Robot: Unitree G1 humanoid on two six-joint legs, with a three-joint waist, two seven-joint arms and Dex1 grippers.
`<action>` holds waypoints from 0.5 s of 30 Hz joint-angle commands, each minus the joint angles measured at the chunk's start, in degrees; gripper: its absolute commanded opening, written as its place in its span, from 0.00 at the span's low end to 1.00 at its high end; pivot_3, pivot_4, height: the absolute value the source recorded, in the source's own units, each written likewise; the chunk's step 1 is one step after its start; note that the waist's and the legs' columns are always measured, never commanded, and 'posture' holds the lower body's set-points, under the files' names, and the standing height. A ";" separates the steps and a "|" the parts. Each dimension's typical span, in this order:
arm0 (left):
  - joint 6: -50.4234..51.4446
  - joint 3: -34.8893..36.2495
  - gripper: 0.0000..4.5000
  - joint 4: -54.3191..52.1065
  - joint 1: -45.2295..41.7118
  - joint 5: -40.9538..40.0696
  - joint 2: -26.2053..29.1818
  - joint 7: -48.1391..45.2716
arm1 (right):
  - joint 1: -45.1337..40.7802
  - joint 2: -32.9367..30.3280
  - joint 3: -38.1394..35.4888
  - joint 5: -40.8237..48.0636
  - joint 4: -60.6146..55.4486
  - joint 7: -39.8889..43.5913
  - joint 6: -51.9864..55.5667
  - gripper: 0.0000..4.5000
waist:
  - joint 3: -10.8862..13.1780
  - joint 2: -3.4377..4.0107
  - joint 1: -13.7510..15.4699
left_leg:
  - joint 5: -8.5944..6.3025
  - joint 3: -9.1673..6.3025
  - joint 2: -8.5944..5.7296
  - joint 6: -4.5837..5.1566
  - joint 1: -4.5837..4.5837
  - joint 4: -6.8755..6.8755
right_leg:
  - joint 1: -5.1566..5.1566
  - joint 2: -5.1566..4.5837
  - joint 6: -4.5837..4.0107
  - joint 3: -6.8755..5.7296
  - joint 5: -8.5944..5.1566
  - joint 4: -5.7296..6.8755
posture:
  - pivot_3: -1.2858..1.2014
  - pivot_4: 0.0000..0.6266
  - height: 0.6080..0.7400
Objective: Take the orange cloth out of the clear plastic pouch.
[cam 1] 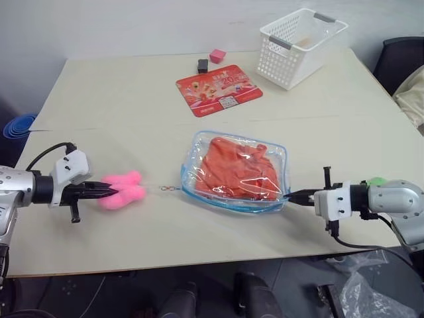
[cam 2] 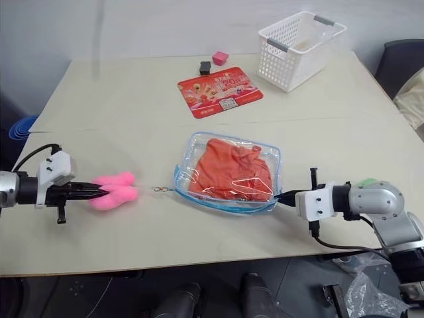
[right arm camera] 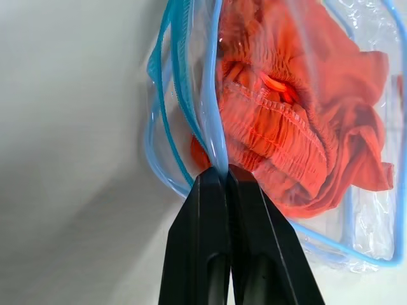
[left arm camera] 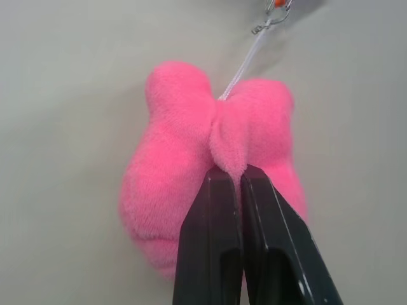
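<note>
Orange cloth [cam 1: 237, 171] lies bunched inside the clear plastic pouch [cam 1: 235, 171], which rests flat near the middle of the desk [cam 1: 132, 93]. You can see the cloth's gathered, ruffled hem pressed against the pouch wall in the right wrist view. It looks soft, light and floppy, so expect it to drape and stretch rather than slide out in one piece; the thick ruffled hem is likely the firmest place to pinch. The pouch is thin, glossy film with light blue piping, probably slippery and easy to crumple.

Your right claw [cam 1: 296, 195] is clamped shut on the piped edge of the pouch at the corner nearest it. Your left claw [cam 1: 106, 191] is closed tight on a pink plush toy [cam 1: 124, 189], well to the left of the pouch. A thin cord with a small metal clasp [cam 1: 169, 189] runs from the toy toward the pouch's left edge, so the toy appears to be the zipper pull. Whether the pouch mouth is open cannot be told.

Further back on the desk, a white lattice basket [cam 1: 299, 46] stands at the far right; its contents are not clear. A flat red printed card [cam 1: 218, 89] lies in front of it, with a small black block [cam 1: 203, 65] and a small pink block [cam 1: 217, 55] just behind the card.
</note>
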 commanded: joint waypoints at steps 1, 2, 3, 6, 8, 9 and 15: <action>0.01 3.02 0.00 -1.16 2.35 -0.74 1.59 -0.41 | -2.80 0.12 -1.03 -0.52 2.27 -0.87 -2.76 0.01 | 0.00 0.00 0.00 | 0.00 0.00 0.01 0.00 0.00 -0.01 | -0.01 0.00 0.00 0.00 0.00 -0.01 | 0.52 0.24 1.00; 0.13 3.37 0.00 -1.32 3.11 -0.80 1.63 -0.44 | -3.48 0.36 -0.90 -0.66 2.84 -1.07 -3.20 0.01 | 0.00 0.00 -0.07 | 0.00 0.01 0.01 0.00 0.00 -0.01 | -0.01 0.00 0.00 0.00 0.00 -0.01 | 0.52 0.24 1.00; 0.57 3.73 0.00 -1.69 3.82 -1.18 1.54 -0.55 | -4.08 0.59 -0.75 -0.73 3.33 -1.23 -3.37 0.01 | 0.00 0.00 -0.24 | 0.00 0.01 0.02 0.00 0.00 -0.03 | -0.02 0.01 0.00 0.01 0.00 -0.01 | 0.52 0.24 1.00; 1.59 3.34 0.00 -4.82 5.51 -2.43 0.36 -0.27 | -5.22 1.07 -0.16 -0.93 4.16 -1.27 -2.43 0.01 | 0.00 0.00 -0.47 | 0.00 0.00 0.03 0.00 0.00 -0.06 | -0.03 0.02 0.00 0.03 0.00 0.01 | 0.52 0.24 1.00; 3.50 2.64 0.00 -6.93 5.24 -3.52 -0.96 0.72 | -5.14 1.01 0.16 -1.00 4.21 -1.10 -1.65 0.11 | 0.00 0.00 -0.42 | 0.00 0.01 0.02 0.00 0.00 -0.06 | -0.03 0.00 0.00 0.04 0.00 0.01 | 0.52 0.24 1.00; 5.02 2.36 0.05 -7.96 4.79 -4.25 -1.87 1.57 | -4.39 0.79 -0.06 -0.23 3.52 -0.76 -0.66 0.16 | 0.00 0.00 -0.28 | 0.00 0.00 0.02 0.00 0.00 -0.05 | -0.03 -0.01 0.00 0.04 0.00 0.01 | 0.52 0.24 1.00; 9.22 3.11 0.46 -10.62 5.16 -7.36 -2.23 0.44 | 2.44 -1.99 -3.93 3.57 -2.27 -0.16 3.20 0.62 | 0.00 0.01 0.16 | 0.00 -0.01 0.02 0.00 -0.01 -0.03 | -0.03 0.00 0.00 0.04 0.00 0.04 | 0.52 0.24 1.00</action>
